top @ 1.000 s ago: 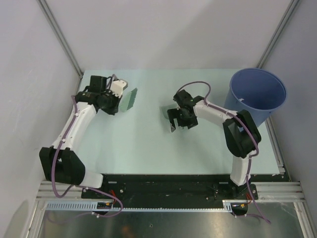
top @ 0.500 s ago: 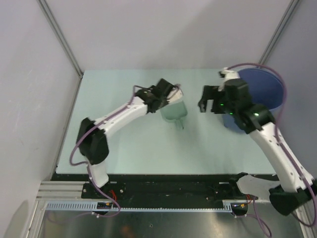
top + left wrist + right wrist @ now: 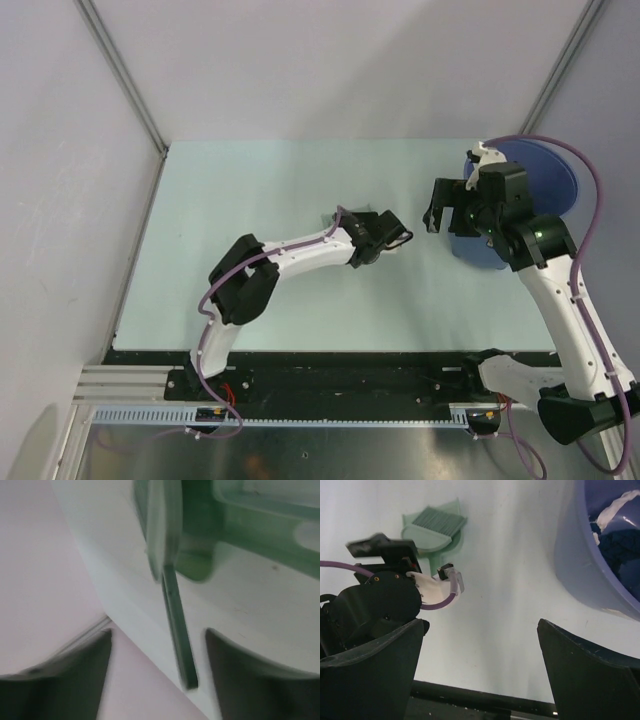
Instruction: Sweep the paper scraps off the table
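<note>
The paper scraps (image 3: 616, 526), white and dark blue, lie inside the blue bucket (image 3: 580, 565); I see none on the table (image 3: 250, 190). A pale green dustpan (image 3: 434, 536) with a brush (image 3: 440, 520) in it rests flat on the table. The brush's thin handle (image 3: 176, 630) runs between the spread fingers of my left gripper (image 3: 159, 635) without touching them. In the top view the left gripper (image 3: 386, 237) is at mid-table. My right gripper (image 3: 480, 625) is open and empty, raised beside the bucket's left rim (image 3: 437, 212).
The bucket (image 3: 550, 195) stands at the table's right side, half hidden by my right arm. Grey walls and metal posts close in the back and both sides. A black rail (image 3: 340, 365) runs along the near edge.
The left arm carried the brush from the far left to mid-table, set it down and opened. The right arm rose from the centre to the bucket.
</note>
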Motion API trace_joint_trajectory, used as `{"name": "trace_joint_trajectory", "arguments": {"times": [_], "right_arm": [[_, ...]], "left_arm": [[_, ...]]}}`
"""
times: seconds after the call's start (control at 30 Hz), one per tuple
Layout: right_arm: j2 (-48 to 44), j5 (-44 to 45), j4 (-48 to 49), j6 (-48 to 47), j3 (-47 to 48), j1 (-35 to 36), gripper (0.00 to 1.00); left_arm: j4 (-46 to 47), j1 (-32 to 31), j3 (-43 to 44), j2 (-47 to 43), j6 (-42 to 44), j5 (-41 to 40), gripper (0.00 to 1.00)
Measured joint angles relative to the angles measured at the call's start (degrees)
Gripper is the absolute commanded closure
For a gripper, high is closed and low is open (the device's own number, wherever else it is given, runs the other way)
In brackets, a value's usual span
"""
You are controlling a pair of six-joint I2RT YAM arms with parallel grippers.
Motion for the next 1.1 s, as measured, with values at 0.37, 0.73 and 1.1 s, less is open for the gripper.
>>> {"name": "trace_joint_trajectory", "arguments": {"times": [0.37, 0.73, 1.1], "right_arm": [[1.0, -3.8, -0.4, -2.4, -0.6, 0.0, 0.00], [0.2, -14.4, 18.6, -8.6, -21.7, -0.2, 0.00], [0.6, -12.7, 50.1, -14.1, -46.4, -2.0, 0.00]], "left_arm": [[-4.5, 0.4, -4.5, -13.6, -1.4, 17.3, 0.00], [-7.7, 27.8, -22.3, -44.5, 2.5, 64.2, 0.00], [13.4, 55.6, -54.2, -46.9, -3.3, 75.3, 0.00]]}}
